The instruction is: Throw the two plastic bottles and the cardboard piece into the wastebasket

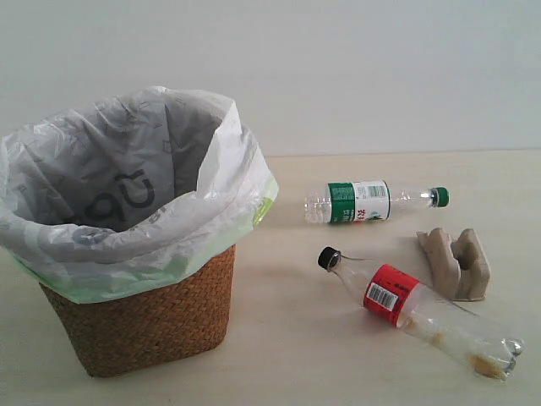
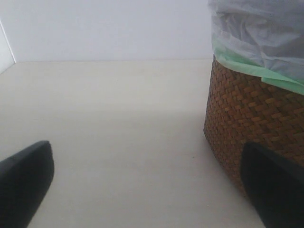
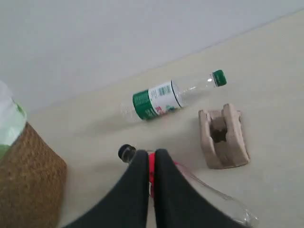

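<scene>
to the right of the wastebasket (image 1: 144, 326), on the table (image 1: 279, 355): black-cap bottle (image 1: 414, 309) lying flat nearest the camera, cap end toward the basket. green-cap bottle (image 1: 372, 202) lying flat farther back. cardboard piece (image 1: 456, 262) between the two, just beside the black-cap bottle's body, well apart from the green one. none of the three in the basket yet, so judging zero of three done.

right gripper (image 3: 151, 156): fingers pressed together, clamped on nothing, held well above the table short of the bottles, pointing nearly level toward them. out of the exterior shot. left gripper (image 2: 147, 190): fingers wide apart, empty, well above the table, short of the wastebasket ahead to its right.

handling, best guess: both bottles near empty, so light. thin clear walls, likely to dent and squirt out of a hard pinch. round, so prone to rolling when nudged. spread the right fingers first, then take the black-cap one across the labelled section or the neck, probably stiffer and less slick there. cardboard piece light, fairly rigid, rough surface; pinch across one ridge. drop well inside the bag liner (image 1: 127, 169); beware deflection off its loose rim.
</scene>
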`<state>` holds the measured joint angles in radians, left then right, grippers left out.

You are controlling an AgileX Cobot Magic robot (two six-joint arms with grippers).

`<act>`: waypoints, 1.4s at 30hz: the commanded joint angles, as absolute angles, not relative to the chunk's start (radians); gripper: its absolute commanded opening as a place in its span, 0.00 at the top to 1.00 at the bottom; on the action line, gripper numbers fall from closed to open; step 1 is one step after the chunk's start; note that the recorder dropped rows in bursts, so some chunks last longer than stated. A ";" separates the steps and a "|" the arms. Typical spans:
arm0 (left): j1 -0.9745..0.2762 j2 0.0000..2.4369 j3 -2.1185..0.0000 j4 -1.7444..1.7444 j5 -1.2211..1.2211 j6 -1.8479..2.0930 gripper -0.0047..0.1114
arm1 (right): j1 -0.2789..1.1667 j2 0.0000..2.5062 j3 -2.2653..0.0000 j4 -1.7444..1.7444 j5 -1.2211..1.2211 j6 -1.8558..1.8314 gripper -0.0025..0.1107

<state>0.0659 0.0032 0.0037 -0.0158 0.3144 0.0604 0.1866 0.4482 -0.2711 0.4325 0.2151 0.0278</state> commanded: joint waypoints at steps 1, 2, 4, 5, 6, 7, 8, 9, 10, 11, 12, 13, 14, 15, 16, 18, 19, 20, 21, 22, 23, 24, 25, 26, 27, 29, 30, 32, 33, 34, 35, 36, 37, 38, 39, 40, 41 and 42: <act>0.059 0.000 0.000 -0.018 0.307 0.052 0.03 | 0.180 0.625 -0.394 0.431 0.355 -0.136 0.98; 0.059 0.000 0.000 -0.018 0.307 0.052 0.03 | 0.180 0.681 -0.424 0.431 0.395 -0.154 0.98; 0.059 0.000 0.000 -0.018 0.307 0.052 0.03 | 0.180 0.763 -0.483 0.431 0.472 -0.179 0.98; 0.059 0.000 0.000 -0.018 0.307 0.052 0.03 | 0.180 0.809 -0.510 0.431 0.503 -0.206 0.98; 0.059 0.000 0.000 -0.018 0.307 0.052 0.03 | 0.180 0.853 -0.531 0.431 0.522 -0.227 0.98; 0.059 0.000 0.000 -0.018 0.307 0.052 0.03 | 0.180 0.893 -0.556 0.431 0.543 -0.242 0.98; 0.059 0.000 0.000 -0.018 0.307 0.052 0.03 | 0.180 0.930 -0.578 0.431 0.558 -0.244 0.98; 0.059 0.000 0.000 -0.018 0.307 0.052 0.03 | 0.180 0.956 -0.595 0.431 0.565 -0.242 0.98; 0.059 0.000 0.000 -0.018 0.307 0.052 0.03 | 0.180 0.983 -0.617 0.431 0.567 -0.242 0.98; 0.059 0.000 0.000 -0.018 0.307 0.052 0.03 | 0.180 1.007 -0.639 0.431 0.567 -0.237 0.98; 0.059 0.000 0.000 -0.018 0.307 0.052 0.03 | 0.180 1.021 -0.655 0.431 0.565 -0.237 0.98; 0.059 0.000 0.000 -0.018 0.307 0.052 0.03 | 0.180 1.036 -0.676 0.431 0.565 -0.237 0.98; 0.059 0.000 0.000 -0.018 0.307 0.052 0.03 | 0.180 1.045 -0.690 0.429 0.565 -0.237 0.98; 0.059 0.000 0.000 -0.018 0.307 0.052 0.03 | 0.180 1.050 -0.700 0.429 0.565 -0.237 0.98; 0.059 0.000 0.000 -0.018 0.307 0.052 0.03 | 0.180 1.057 -0.712 0.427 0.565 -0.237 0.98; 0.059 0.000 0.000 -0.018 0.307 0.052 0.03 | 0.180 1.070 -0.742 0.427 0.601 -0.239 0.98; 0.059 0.000 0.000 -0.018 0.307 0.052 0.03 | 0.180 1.076 -0.758 0.417 0.621 -0.245 0.98; 0.059 0.000 0.000 -0.018 0.307 0.052 0.03 | 0.180 1.091 -0.782 0.394 0.654 -0.247 0.98; 0.059 0.000 0.000 -0.018 0.307 0.052 0.03 | 0.180 1.111 -0.808 0.366 0.697 -0.247 0.98; 0.059 0.000 0.000 -0.018 0.307 0.052 0.03 | 0.180 1.130 -0.829 0.346 0.734 -0.247 0.98; 0.059 0.000 0.000 -0.018 0.307 0.052 0.03 | 0.180 1.156 -0.855 0.319 0.780 -0.247 0.98; 0.059 0.000 0.000 -0.018 0.307 0.052 0.03 | 0.180 1.182 -0.879 0.298 0.821 -0.247 0.98; 0.059 0.000 0.000 -0.018 0.307 0.052 0.03 | 0.180 1.204 -0.899 0.289 0.849 -0.247 0.98; 0.059 0.000 0.000 -0.018 0.307 0.052 0.03 | 0.180 1.231 -0.912 0.285 0.869 -0.247 0.98; 0.059 0.000 0.000 -0.018 0.307 0.052 0.03 | 0.180 1.257 -0.921 0.285 0.877 -0.250 0.98; 0.059 0.000 0.000 -0.018 0.307 0.052 0.03 | 0.180 1.305 -0.936 0.285 0.889 -0.270 0.97; 0.059 0.000 0.000 -0.018 0.307 0.052 0.03 | 0.180 1.329 -0.945 0.285 0.895 -0.281 0.95; 0.059 0.000 0.000 -0.018 0.307 0.052 0.03 | 0.180 1.368 -0.958 0.285 0.906 -0.303 0.86; 0.059 0.000 0.000 -0.018 0.307 0.052 0.03 | 0.180 1.387 -0.965 0.285 0.908 -0.315 0.79; 0.059 0.000 0.000 -0.018 0.307 0.052 0.03 | 0.182 1.402 -0.968 0.285 0.911 -0.334 0.72; 0.059 0.000 0.000 -0.018 0.307 0.052 0.03 | 0.184 1.421 -0.970 0.285 0.913 -0.379 0.61; 0.059 0.000 0.000 -0.018 0.307 0.052 0.03 | 0.184 1.431 -0.970 0.285 0.916 -0.410 0.55; 0.059 0.000 0.000 -0.018 0.307 0.052 0.03 | 0.184 1.445 -0.970 0.285 0.914 -0.438 0.49; 0.059 0.000 0.000 -0.018 0.307 0.052 0.03 | 0.184 1.456 -0.970 0.285 0.903 -0.462 0.43; 0.059 0.000 0.000 -0.018 0.307 0.052 0.03 | 0.184 1.467 -0.970 0.283 0.895 -0.474 0.42; 0.059 0.000 0.000 -0.018 0.307 0.052 0.03 | 0.186 1.474 -0.970 0.283 0.885 -0.499 0.42; 0.059 0.000 0.000 -0.018 0.307 0.052 0.03 | 0.196 1.480 -0.970 0.280 0.874 -0.511 0.42; 0.059 0.000 0.000 -0.018 0.307 0.052 0.03 | 0.207 1.493 -0.970 0.275 0.864 -0.518 0.42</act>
